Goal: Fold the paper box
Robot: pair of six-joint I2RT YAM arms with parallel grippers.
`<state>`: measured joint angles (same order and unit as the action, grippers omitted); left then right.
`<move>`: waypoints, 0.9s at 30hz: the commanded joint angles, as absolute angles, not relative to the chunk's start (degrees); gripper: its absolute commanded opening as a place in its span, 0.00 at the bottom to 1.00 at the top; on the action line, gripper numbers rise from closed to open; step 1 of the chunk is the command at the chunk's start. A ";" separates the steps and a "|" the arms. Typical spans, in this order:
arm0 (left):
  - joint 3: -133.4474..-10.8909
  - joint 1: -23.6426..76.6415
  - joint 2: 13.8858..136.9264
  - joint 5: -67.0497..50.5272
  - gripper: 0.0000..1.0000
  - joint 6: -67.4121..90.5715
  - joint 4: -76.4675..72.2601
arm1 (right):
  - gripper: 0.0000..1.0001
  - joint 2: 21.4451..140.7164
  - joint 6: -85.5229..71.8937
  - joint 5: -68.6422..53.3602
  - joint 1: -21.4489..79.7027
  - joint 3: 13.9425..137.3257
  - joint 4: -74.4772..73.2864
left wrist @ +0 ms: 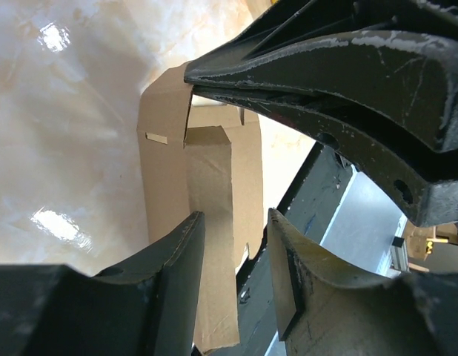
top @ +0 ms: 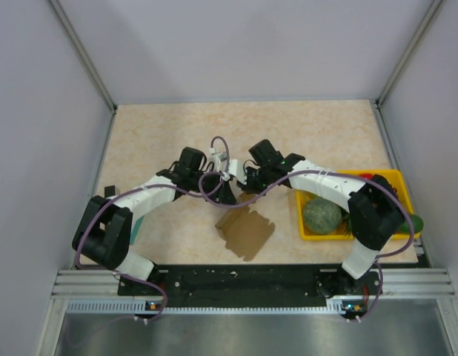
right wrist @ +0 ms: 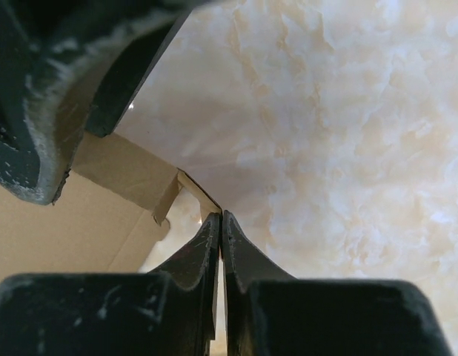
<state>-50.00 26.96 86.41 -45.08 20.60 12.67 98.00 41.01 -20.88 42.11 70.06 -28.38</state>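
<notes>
W/ only a flap corner of the paper box [top: 245,231] clenched in the right gripper [right wrist: 221,216] & the left gripper [left wrist: 235,215] released, the flap could be torn or lost if tugged.

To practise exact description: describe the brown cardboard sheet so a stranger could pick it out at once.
On the beige marbled table, look by the middle of the near edge. There sits the paper box, a thin sheet with notched flaps. Unlike the yellow tray to its right, it is plain brown and holds nothing.
</notes>
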 commanded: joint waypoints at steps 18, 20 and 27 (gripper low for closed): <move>-48.08 27.33 84.29 -38.85 0.42 21.98 9.49 | 0.00 85.52 14.42 -4.57 48.07 53.44 -0.53; -48.08 27.33 84.29 -38.76 0.39 21.27 9.93 | 0.00 85.52 12.23 -4.05 48.77 54.05 -1.49; -47.29 29.26 83.06 -34.29 0.32 20.30 10.37 | 0.00 88.24 4.14 0.17 51.06 58.00 -7.98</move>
